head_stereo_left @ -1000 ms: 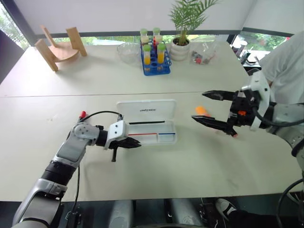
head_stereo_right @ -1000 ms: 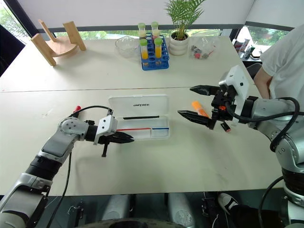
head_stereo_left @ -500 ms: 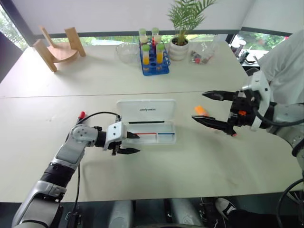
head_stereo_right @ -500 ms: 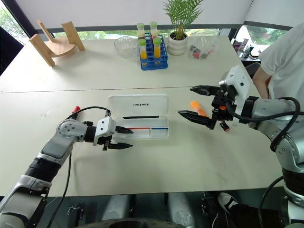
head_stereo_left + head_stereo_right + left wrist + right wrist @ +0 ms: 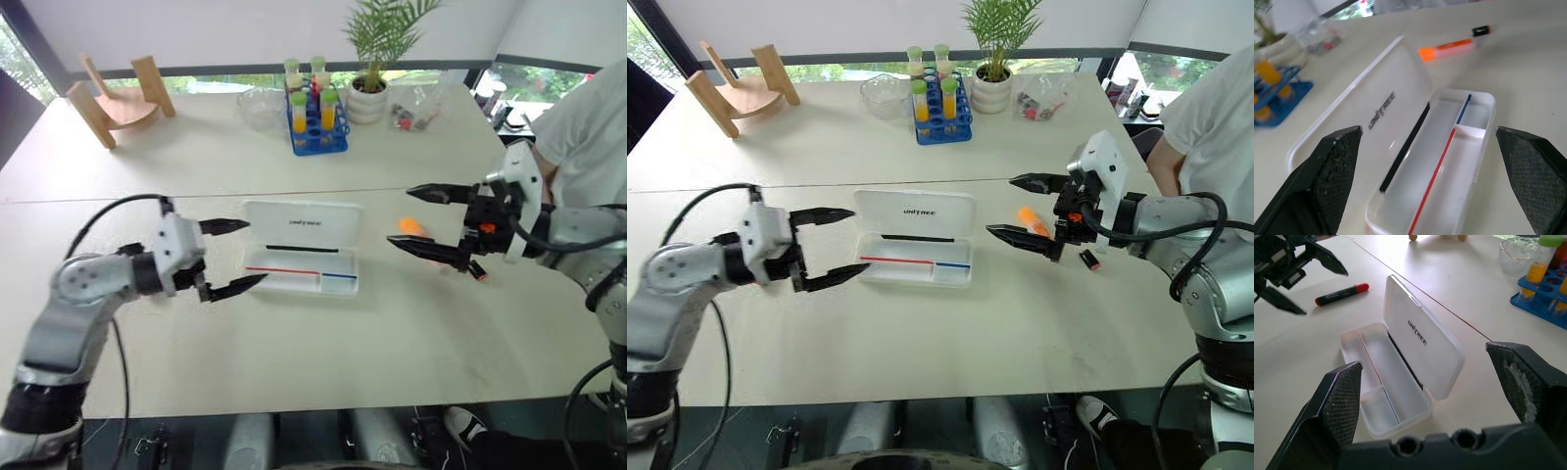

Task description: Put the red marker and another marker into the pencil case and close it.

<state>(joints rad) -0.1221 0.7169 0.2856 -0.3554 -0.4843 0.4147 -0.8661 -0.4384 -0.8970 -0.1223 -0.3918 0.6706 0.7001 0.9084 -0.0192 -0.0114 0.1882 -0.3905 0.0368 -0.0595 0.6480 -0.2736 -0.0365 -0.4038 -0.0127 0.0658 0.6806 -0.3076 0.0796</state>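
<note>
Flat white rectangular plastic pencil case [image 5: 913, 243]: lid open, lying mid-table, nothing loose inside. Chunky orange highlighter [image 5: 1034, 222]: on the table beside the case, near the right gripper [image 5: 1024, 210], jaws wide, empty. Slim dark marker with red cap [image 5: 1342, 293]: on the table left of the case, near the left gripper [image 5: 838, 245], jaws wide, empty.

Open pencil case between two spread grippers

The white pencil case [image 5: 914, 239] lies on the table [image 5: 950, 333] with its lid flat back, just ahead of the left gripper [image 5: 841, 247], whose fingers stand wide apart. The right gripper [image 5: 1022, 209] hangs spread too, facing the case; the orange highlighter [image 5: 1033, 221] lies on the table below it, a small black-and-red piece [image 5: 1089, 259] just behind.
</note>
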